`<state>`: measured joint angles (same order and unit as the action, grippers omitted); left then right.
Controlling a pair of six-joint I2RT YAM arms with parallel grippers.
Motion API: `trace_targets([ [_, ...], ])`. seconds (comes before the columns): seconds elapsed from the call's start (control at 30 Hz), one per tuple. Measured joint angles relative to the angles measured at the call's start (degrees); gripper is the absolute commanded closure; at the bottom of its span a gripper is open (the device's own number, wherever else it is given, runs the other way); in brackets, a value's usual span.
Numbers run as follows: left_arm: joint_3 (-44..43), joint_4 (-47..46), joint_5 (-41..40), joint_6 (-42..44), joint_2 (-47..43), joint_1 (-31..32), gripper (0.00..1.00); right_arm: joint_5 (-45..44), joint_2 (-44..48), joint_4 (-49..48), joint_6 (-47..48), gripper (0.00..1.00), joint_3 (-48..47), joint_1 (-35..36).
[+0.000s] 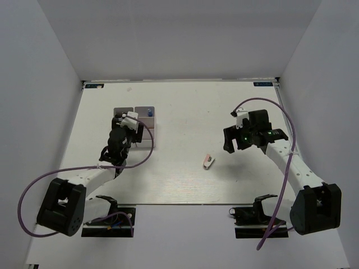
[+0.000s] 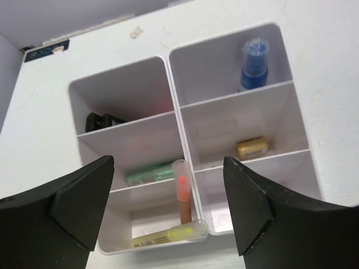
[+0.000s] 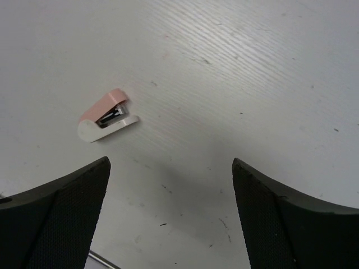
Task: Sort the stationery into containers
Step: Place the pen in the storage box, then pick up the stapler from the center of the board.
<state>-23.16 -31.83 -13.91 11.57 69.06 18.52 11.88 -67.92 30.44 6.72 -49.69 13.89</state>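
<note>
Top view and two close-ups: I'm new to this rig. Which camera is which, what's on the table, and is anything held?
The top view looks down on two robot arms bolted at the near edge of the table. Each close-up comes from a wrist camera; the black wedges are that gripper's own fingers. The left gripper hovers open above the six-compartment organizer, which holds a blue-capped tube, highlighters and other pieces. The right gripper, also open, hangs over a pink-and-white mini stapler lying on the table. Neither holds anything.

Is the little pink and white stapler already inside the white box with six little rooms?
No, the small pink and white stapler lies on the white table, well apart from the white six-compartment box.
</note>
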Motion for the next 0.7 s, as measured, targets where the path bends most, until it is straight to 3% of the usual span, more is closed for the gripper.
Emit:
trace_targets([
  [0.1,-0.52,2.05,-0.39,-0.46,-3.21,0.00,0.09,6.45,0.24,0.87,5.09,0.10,0.11,0.00],
  [0.13,-1.36,3.74,-0.63,-0.76,-4.33,0.00,0.17,9.22,0.35,1.31,7.34,0.10,0.22,0.00],
  [0.17,-2.56,5.49,-0.74,-1.46,-5.38,0.00,0.44,11.80,0.37,1.92,9.75,0.23,0.31,0.00],
  [0.2,-4.11,7.80,-0.92,-2.69,-6.67,0.00,0.99,14.21,0.37,2.80,12.46,0.31,0.31,0.00],
  [0.23,-6.38,11.67,-1.09,-4.15,-8.11,0.00,1.00,17.09,0.28,3.80,17.29,0.40,0.33,0.00],
  [0.27,-9.42,16.74,-1.29,-5.55,-9.53,-0.02,1.00,19.82,0.24,4.90,22.64,0.67,0.39,0.00],
  [0.33,-18.18,29.20,-1.09,-10.82,-11.23,-0.11,1.00,24.35,0.02,7.19,35.95,0.86,0.96,0.00],
  [0.37,-22.29,34.21,-0.04,-13.03,-11.63,-0.22,0.99,25.94,-0.20,8.44,42.62,0.89,1.49,0.00],
  [0.4,-26.21,38.91,1.79,-15.28,-12.35,-0.39,0.84,27.34,-0.96,10.71,51.28,0.89,1.88,0.07],
  [0.43,-28.92,43.04,4.13,-17.18,-13.51,-0.55,0.39,28.35,-2.25,13.62,60.06,0.84,1.92,0.07],
  [0.47,-30.05,46.31,6.60,-18.53,-14.97,-0.72,0.26,28.92,-4.09,16.74,69.05,0.57,1.81,0.09],
  [0.57,-26.14,54.16,12.09,-21.70,-20.24,-0.79,0.09,29.16,-12.44,27.50,86.27,0.10,-0.98,0.28],
  [0.7,-14.34,63.43,14.12,-23.08,-25.42,-0.90,0.02,30.18,-21.92,33.88,98.62,0.10,-6.29,0.94],
])
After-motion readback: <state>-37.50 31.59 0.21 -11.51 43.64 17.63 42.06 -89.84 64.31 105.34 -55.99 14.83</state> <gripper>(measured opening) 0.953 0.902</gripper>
